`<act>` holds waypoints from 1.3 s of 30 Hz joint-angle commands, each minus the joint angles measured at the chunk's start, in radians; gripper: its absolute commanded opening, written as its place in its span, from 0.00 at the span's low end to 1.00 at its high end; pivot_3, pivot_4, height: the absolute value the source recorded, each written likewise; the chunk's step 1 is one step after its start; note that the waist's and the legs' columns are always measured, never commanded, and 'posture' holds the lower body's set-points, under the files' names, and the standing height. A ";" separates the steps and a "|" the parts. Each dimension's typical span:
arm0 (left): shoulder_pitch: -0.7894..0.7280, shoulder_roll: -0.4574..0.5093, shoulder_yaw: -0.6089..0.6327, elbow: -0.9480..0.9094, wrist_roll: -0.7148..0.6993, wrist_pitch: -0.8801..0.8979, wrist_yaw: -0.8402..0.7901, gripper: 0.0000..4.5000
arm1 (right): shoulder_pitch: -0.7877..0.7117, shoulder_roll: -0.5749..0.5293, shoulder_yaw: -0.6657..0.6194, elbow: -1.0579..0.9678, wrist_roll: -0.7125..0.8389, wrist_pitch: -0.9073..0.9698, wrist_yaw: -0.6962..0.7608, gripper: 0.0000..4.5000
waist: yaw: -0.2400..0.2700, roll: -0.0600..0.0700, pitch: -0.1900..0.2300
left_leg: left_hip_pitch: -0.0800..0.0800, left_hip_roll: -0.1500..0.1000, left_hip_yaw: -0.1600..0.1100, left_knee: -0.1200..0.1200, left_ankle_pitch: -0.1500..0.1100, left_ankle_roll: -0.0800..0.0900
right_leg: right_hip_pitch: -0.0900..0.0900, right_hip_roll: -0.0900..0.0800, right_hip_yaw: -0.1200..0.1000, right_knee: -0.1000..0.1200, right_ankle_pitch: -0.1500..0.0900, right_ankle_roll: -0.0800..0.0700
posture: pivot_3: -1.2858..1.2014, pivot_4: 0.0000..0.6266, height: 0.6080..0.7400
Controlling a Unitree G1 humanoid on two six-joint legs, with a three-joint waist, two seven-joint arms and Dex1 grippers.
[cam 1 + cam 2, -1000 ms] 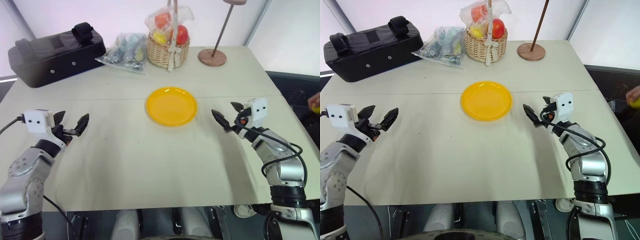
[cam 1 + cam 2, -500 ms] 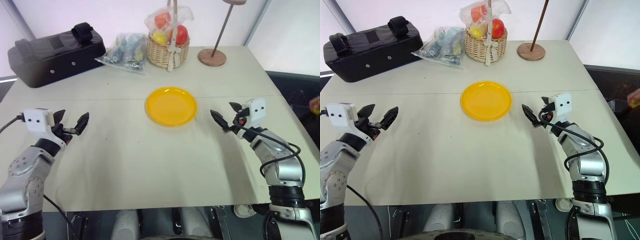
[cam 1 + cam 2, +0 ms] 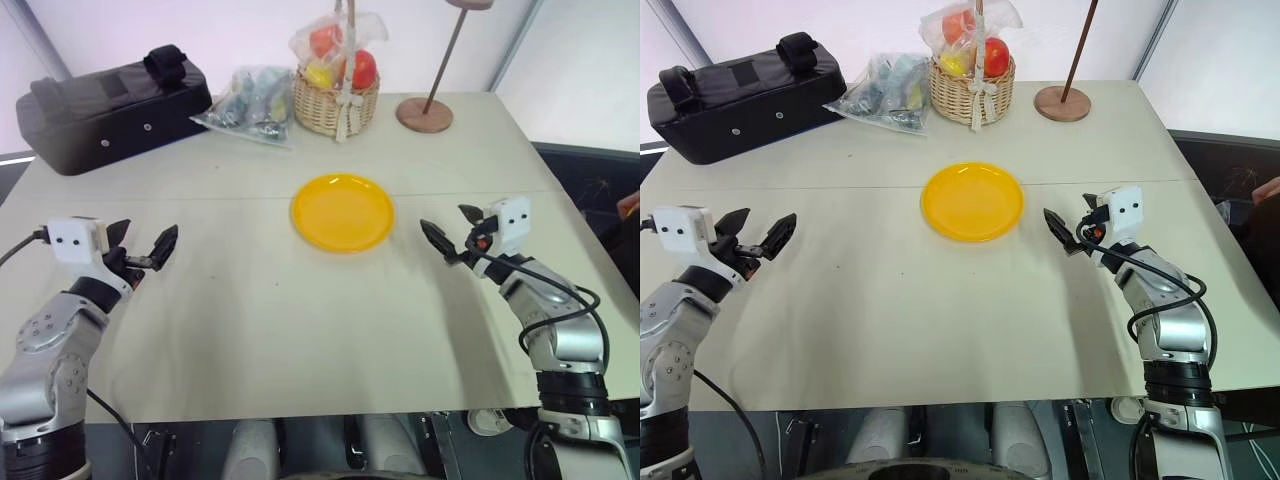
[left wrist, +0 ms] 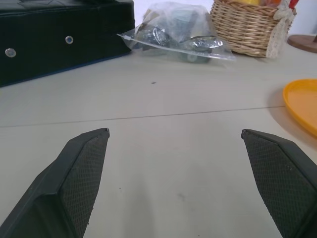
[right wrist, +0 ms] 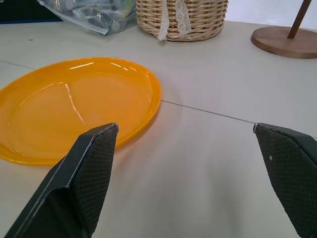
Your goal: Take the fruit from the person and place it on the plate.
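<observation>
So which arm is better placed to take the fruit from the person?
Probably right. The person's hand shows at the table's right edge, nearer the open right gripper; the left gripper sits across the table.

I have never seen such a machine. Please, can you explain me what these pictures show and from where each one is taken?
It is a two-armed robot at a table. Two pictures come from cameras on its head, looking down. Two come from cameras on its wrists, looking along the black fingers. The left gripper and the right gripper are both open and hold nothing. On the table lie a yellow plate, bare, a black bag, a plastic bag, a basket of wrapped fruit and a wooden lamp base. At the right edge a bit of a person's hand shows.
</observation>
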 commanded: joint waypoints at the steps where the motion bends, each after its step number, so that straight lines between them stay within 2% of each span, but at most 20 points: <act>1: -0.010 0.009 0.028 -0.015 -0.001 -0.024 -0.002 0.99 | -0.015 -0.001 -0.008 -0.028 -0.001 -0.014 -0.002 1.00 | 0.000 0.000 0.000 | 0.000 0.000 0.000 0.000 0.000 0.000 | 0.000 0.000 0.000 0.000 0.000 0.000 | 0.52 0.24 1.00; 24: -0.033 0.027 0.005 0.013 0.025 -0.037 -0.018 0.99 | -0.010 0.006 -0.002 -0.035 -0.005 -0.015 -0.007 1.00 | 0.000 0.000 0.000 | 0.000 0.000 0.000 0.000 0.000 0.000 | 0.000 0.000 0.000 0.000 0.000 0.000 | 0.52 0.24 1.00; 28: -0.125 0.142 -0.012 -0.010 -0.122 0.081 -0.184 0.99 | -0.014 0.003 0.001 -0.037 -0.005 -0.008 -0.009 1.00 | 0.003 -0.001 0.000 | 0.000 0.000 -0.001 0.000 0.000 0.000 | 0.000 0.000 -0.001 0.000 0.000 0.000 | 0.52 0.24 1.00; 34: -0.156 0.344 -0.033 -0.068 -0.385 0.306 -0.471 0.99 | -0.012 -0.008 -0.001 -0.053 -0.002 -0.002 -0.011 1.00 | -0.007 0.001 0.000 | 0.000 0.000 0.001 0.000 0.000 0.000 | 0.000 0.000 0.001 0.000 0.000 0.000 | 0.52 0.24 1.00; 39: -0.213 0.416 -0.054 -0.067 -0.476 0.385 -0.544 0.99 | 0.002 -0.028 -0.011 -0.100 0.005 0.016 -0.009 1.00 | -0.004 0.001 0.001 | 0.000 0.000 0.000 -0.001 0.000 0.000 | -0.001 0.001 0.000 0.000 0.000 0.000 | 0.52 0.24 1.00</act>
